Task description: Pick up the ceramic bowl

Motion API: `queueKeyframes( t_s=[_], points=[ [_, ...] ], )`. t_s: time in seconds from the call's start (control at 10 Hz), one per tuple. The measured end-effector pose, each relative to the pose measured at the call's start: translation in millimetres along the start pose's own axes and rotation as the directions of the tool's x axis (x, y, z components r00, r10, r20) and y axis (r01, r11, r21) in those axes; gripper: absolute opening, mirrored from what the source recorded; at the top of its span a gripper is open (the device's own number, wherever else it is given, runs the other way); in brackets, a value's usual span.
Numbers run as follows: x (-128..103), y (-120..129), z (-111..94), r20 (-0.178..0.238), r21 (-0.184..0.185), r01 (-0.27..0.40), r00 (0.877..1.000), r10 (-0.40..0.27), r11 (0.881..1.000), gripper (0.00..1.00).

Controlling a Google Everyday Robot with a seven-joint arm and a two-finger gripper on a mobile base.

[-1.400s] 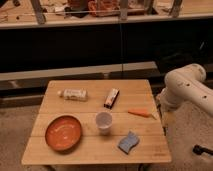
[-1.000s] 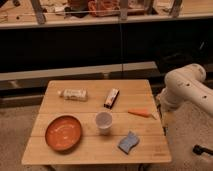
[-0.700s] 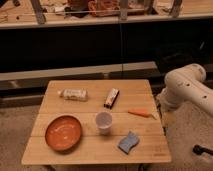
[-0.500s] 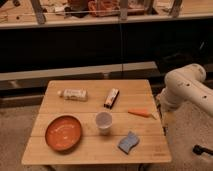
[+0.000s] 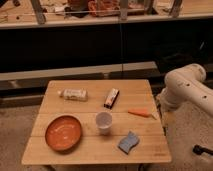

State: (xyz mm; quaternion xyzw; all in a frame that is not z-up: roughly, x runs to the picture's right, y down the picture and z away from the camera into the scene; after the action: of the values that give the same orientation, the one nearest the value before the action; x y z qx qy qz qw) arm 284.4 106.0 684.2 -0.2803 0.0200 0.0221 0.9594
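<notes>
Gripper not vis., ceramic bowl [image 5: 63,133] upright, mouth up

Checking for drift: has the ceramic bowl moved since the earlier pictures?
No. The ceramic bowl stays at the front-left corner of the table; the gripper is unseen, the arm beside the right edge.

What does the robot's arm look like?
The arm is white, thick and rounded, with smooth bulging joints and a few small dark dots. The gripper is hidden under the end of the arm, beside the table.
</notes>
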Motion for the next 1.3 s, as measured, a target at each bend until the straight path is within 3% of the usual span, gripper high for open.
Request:
queueKeyframes(
  t_s=[0.3, 0.6, 1.0, 1.3],
  points=[
    [-10, 2, -2, -0.006, 0.009, 0.014, 1.000, -0.014, 1.000, 0.80],
    [-60, 7, -8, -0.015, 0.031, 0.066, 0.998, -0.065, 0.997, 0.80],
    [-84, 13, -13, -0.031, 0.052, 0.124, 0.992, -0.122, 0.991, 0.80],
    [-124, 16, -16, -0.038, 0.069, 0.209, 0.978, -0.207, 0.975, 0.80]
  ],
)
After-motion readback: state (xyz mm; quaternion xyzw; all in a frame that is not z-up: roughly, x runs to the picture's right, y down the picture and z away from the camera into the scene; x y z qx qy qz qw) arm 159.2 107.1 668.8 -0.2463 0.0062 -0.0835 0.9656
